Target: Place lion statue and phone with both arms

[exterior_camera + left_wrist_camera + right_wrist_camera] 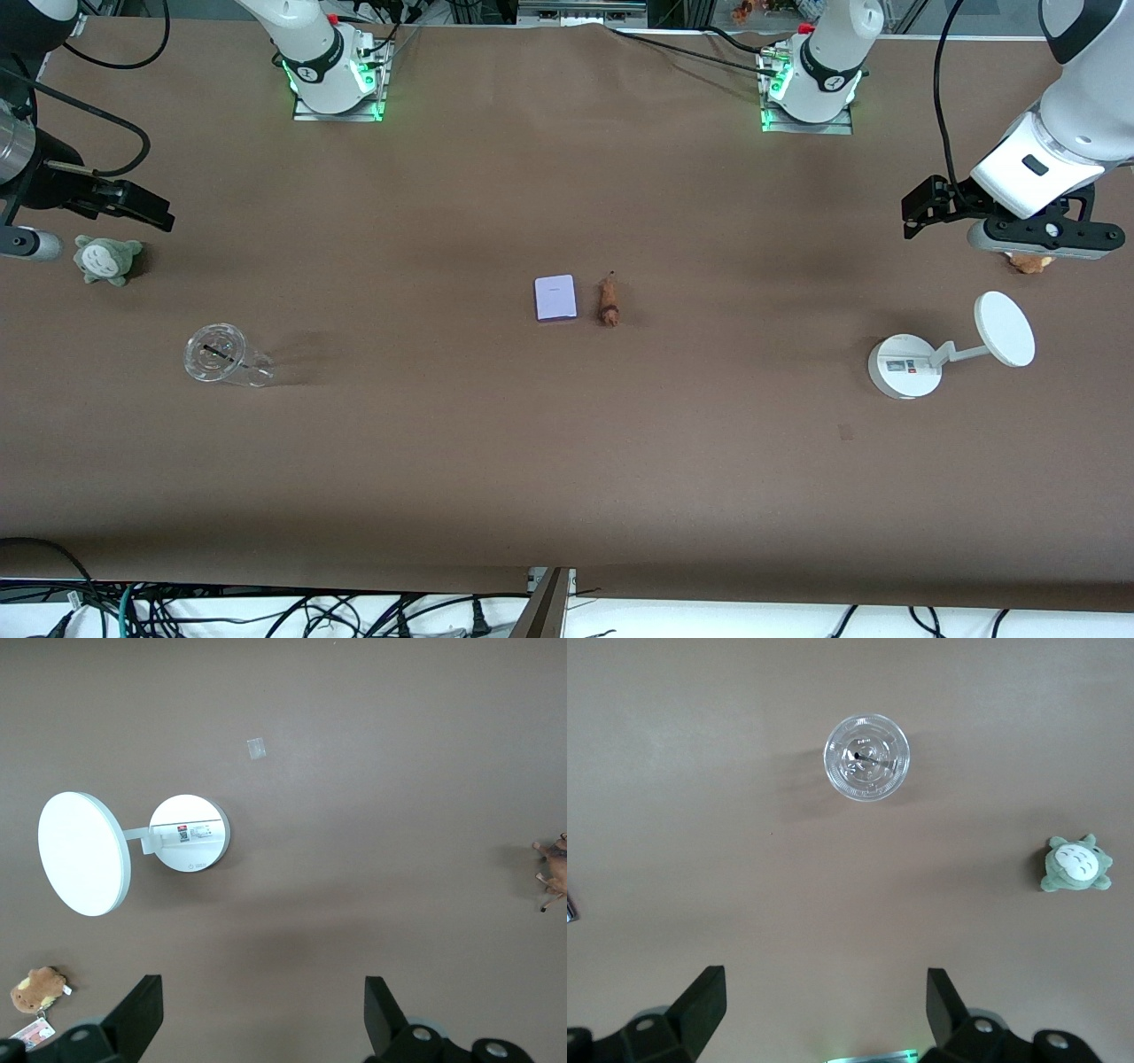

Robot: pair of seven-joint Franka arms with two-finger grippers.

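Note:
The phone [555, 298], a pale lavender rectangle, lies flat at the table's middle. The lion statue [609, 300], small and reddish-brown, lies right beside it toward the left arm's end. The statue also shows at the edge of the left wrist view [554, 873]. My left gripper [920, 213] is open and empty in the air at the left arm's end of the table, its fingers wide apart in its wrist view [263, 1010]. My right gripper [149, 211] is open and empty at the right arm's end, also spread wide in its wrist view [824, 1005]. Both are far from the two objects.
A white round-based stand [904, 365] with a disc [1005, 329] stands near the left gripper. A tan plush [1028, 262] lies partly under the left hand. A grey-green plush [107, 258] and a clear cup [221, 356] lie near the right gripper.

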